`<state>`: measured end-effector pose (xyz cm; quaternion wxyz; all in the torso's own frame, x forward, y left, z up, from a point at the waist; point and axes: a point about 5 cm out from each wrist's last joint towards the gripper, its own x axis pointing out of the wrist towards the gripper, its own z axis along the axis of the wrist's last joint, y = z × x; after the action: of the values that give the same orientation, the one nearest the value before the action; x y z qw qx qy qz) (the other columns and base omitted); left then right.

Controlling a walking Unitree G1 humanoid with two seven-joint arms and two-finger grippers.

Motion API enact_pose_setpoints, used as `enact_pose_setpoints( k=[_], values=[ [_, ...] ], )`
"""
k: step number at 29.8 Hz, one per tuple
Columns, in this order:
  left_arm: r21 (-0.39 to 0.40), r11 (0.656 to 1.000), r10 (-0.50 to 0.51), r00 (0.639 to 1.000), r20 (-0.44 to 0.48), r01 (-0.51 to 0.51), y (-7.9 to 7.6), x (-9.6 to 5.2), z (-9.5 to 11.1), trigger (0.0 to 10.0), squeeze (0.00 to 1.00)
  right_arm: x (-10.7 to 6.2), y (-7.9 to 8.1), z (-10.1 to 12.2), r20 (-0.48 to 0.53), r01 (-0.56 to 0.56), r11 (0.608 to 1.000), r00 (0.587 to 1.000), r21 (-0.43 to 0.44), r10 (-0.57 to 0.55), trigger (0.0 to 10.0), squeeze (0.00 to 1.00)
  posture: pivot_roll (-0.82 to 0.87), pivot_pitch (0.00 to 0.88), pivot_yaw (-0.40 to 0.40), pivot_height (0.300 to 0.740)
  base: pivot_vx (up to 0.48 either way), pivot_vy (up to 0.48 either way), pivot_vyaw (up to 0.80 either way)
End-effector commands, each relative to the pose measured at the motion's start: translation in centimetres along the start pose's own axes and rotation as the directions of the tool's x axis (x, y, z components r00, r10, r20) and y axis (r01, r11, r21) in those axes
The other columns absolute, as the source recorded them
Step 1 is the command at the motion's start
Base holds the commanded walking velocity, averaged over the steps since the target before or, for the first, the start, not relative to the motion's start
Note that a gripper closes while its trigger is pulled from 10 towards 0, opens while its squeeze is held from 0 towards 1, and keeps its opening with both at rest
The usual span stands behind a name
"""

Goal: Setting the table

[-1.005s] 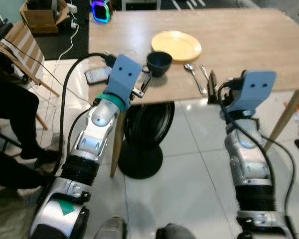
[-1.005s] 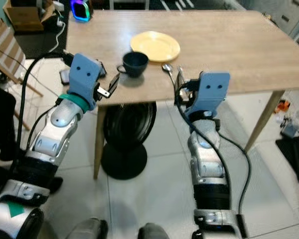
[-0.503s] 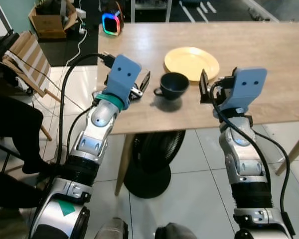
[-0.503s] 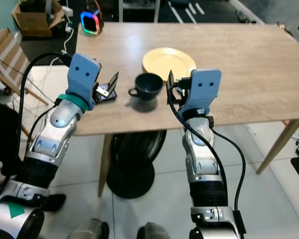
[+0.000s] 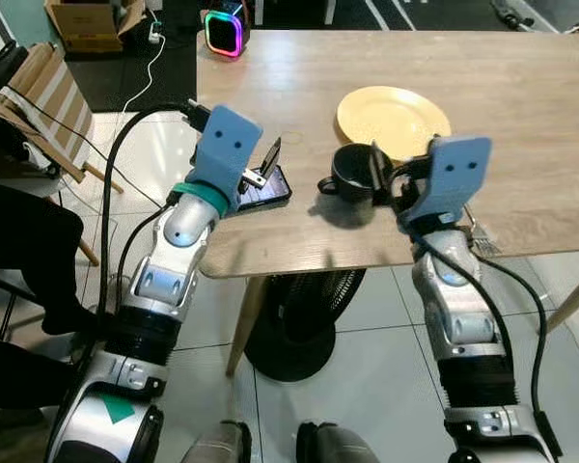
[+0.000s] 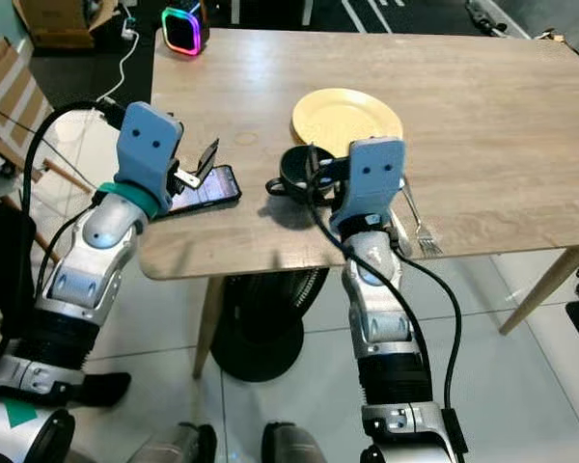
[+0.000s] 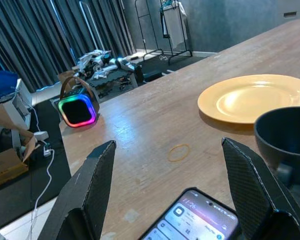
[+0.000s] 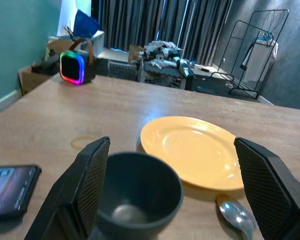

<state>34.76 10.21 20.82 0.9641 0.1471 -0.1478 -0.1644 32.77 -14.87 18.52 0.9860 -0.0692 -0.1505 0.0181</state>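
Closing on the cup (image 8: 135, 192), right gripper (image 8: 171, 190) fingers spread wide, seemingly nearer than before.

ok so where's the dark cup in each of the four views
Left eye view: cup at table centre, just left of the right tool.
Right eye view: beside the yellow plate.
Left wrist view: at the right edge, cut off.
Right wrist view: low centre, between the fingers.
Shared landmark: the yellow plate.
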Motion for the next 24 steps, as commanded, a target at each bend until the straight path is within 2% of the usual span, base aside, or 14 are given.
enact_pose_setpoints(
  k=[1,3,4,5,7,11,13,14,18,19,20,22,23,24],
  values=[
    [0.004,1.0,-0.021,0.999,-0.028,0.021,-0.4,-0.3,-0.5,10.0,0.0,-0.3,-0.2,-0.9,-0.045,0.012,1.0,0.999,-0.028,-0.013,10.0,0.0,0.07,0.005,-0.01,0.74,0.0,0.0,0.0],
    [0.009,1.0,-0.029,0.999,-0.042,0.03,-0.3,-0.8,-0.8,10.0,0.0,-0.4,-0.1,-1.4,-0.081,0.012,0.999,0.997,-0.038,-0.015,10.0,0.0,0.08,0.007,-0.014,0.74,0.0,0.0,0.0],
    [0.013,0.999,-0.031,0.998,-0.05,0.031,0.1,-1.2,-0.9,10.0,0.0,-0.5,0.1,-2.2,-0.137,0.016,1.0,0.991,0.0,-0.016,10.0,0.0,0.08,0.009,-0.018,0.74,0.0,0.0,0.0],
    [0.013,0.999,-0.031,0.998,-0.05,0.031,0.1,-1.2,-0.9,10.0,0.0,-0.5,0.1,-2.2,-0.137,0.016,1.0,0.991,0.0,-0.016,10.0,0.0,0.08,0.009,-0.018,0.74,0.0,0.0,0.0],
    [0.025,0.999,-0.026,0.998,-0.063,0.027,0.7,-1.7,-1.1,10.0,0.0,-0.5,0.1,-3.4,-0.237,0.067,0.994,0.97,0.082,-0.046,10.0,0.0,0.09,0.012,-0.023,0.74,0.0,0.0,0.0],
    [0.039,0.999,-0.008,0.998,-0.069,0.01,1.4,-2.1,-1.1,10.0,0.0,-0.4,0.0,-3.9,-0.295,0.124,0.981,0.953,0.151,-0.075,10.0,0.0,0.1,0.015,-0.027,0.74,0.0,0.0,0.0],
    [0.048,0.999,0.011,0.997,-0.075,-0.007,1.7,-2.2,-1.2,10.0,0.0,-0.4,0.0,-4.2,-0.316,0.128,0.979,0.946,0.158,-0.073,10.0,0.0,0.1,0.023,-0.034,0.74,0.0,0.0,0.0],
    [0.066,0.997,0.048,0.995,-0.089,-0.043,2.4,-2.4,-1.4,10.0,0.0,-0.7,1.2,-4.4,-0.344,0.051,0.977,0.939,0.208,0.025,10.0,0.0,0.1,0.026,-0.036,0.74,0.0,0.0,0.0],
    [0.071,0.996,0.059,0.994,-0.094,-0.052,2.5,-2.5,-1.4,10.0,0.0,-0.9,1.7,-4.4,-0.35,0.018,0.973,0.934,0.229,0.065,10.0,0.0,0.1,0.028,-0.036,0.74,0.0,0.0,0.0],
    [0.075,0.995,0.069,0.993,-0.096,-0.062,2.7,-2.5,-1.3,10.0,0.0,-1.4,2.7,-4.5,-0.361,-0.044,0.96,0.921,0.277,0.147,10.0,0.0,0.1,0.041,-0.041,0.74,0.0,0.0,0.0],
    [0.075,0.995,0.069,0.993,-0.096,-0.062,2.7,-2.5,-1.3,10.0,0.0,-1.4,2.7,-4.5,-0.361,-0.044,0.96,0.921,0.277,0.147,10.0,0.0,0.1,0.041,-0.041,0.74,0.0,0.0,0.0],
    [0.084,0.993,0.089,0.991,-0.099,-0.081,3.1,-2.5,-1.2,10.0,0.0,-2.5,4.4,-4.7,-0.375,-0.159,0.922,0.879,0.353,0.294,10.0,0.0,0.1,0.048,-0.047,0.74,0.0,0.0,0.0],
    [0.084,0.993,0.089,0.991,-0.099,-0.081,3.1,-2.5,-1.2,10.0,0.0,-2.5,4.4,-4.7,-0.375,-0.159,0.922,0.879,0.353,0.294,10.0,0.0,0.1,0.048,-0.047,0.74,0.0,0.0,0.0],
    [0.088,0.992,0.098,0.99,-0.099,-0.09,3.3,-2.5,-1.2,10.0,0.0,-3.0,5.1,-4.8,-0.377,-0.202,0.905,0.859,0.374,0.347,10.0,0.0,0.1,0.048,-0.047,0.74,0.0,0.0,0.0]
  ],
)
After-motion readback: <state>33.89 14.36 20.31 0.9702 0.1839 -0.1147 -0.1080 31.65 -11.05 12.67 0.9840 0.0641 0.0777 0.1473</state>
